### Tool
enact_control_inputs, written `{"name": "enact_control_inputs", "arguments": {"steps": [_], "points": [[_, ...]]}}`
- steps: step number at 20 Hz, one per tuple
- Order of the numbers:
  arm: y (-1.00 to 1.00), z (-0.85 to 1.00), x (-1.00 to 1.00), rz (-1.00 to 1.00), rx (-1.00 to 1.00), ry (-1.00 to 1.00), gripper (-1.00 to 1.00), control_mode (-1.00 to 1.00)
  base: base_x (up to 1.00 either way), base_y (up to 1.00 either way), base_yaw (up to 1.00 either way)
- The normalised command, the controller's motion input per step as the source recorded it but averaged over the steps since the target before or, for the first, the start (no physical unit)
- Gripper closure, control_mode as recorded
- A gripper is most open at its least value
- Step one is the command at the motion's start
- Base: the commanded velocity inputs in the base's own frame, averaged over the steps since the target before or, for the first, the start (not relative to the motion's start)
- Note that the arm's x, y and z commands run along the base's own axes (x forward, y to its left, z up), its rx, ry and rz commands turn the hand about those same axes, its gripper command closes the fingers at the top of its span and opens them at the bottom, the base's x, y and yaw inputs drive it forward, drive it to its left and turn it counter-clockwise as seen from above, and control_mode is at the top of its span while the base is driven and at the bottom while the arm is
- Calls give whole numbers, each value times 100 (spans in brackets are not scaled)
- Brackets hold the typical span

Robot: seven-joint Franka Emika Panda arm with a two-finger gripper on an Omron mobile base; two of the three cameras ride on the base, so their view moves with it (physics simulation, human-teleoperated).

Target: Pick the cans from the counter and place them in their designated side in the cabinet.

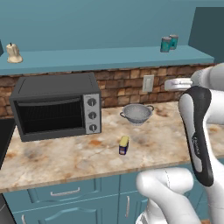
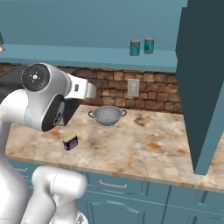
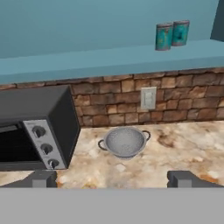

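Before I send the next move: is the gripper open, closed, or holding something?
Gripper: open, jaws spread wide, holding nothing; it faces the colander on the counter.

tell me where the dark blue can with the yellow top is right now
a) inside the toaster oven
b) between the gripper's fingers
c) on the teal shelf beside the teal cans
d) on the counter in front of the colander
d: the dark blue can lies on the counter, in front of the colander, apart from it.
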Motion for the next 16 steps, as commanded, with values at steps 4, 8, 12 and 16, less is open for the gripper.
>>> {"name": "enact_control_inputs", "arguments": {"steps": [4,8,12,16], "points": [[12,-31,-51,0,-7,7,-100,-100,0,0,0],[10,-37,-49,1,-7,5,-100,-100,0,0,0],[18,-27,-29,0,-3,2,-100,-100,0,0,0],[23,-15,-22,0,0,0,-100,-100,0,0,0]]}}
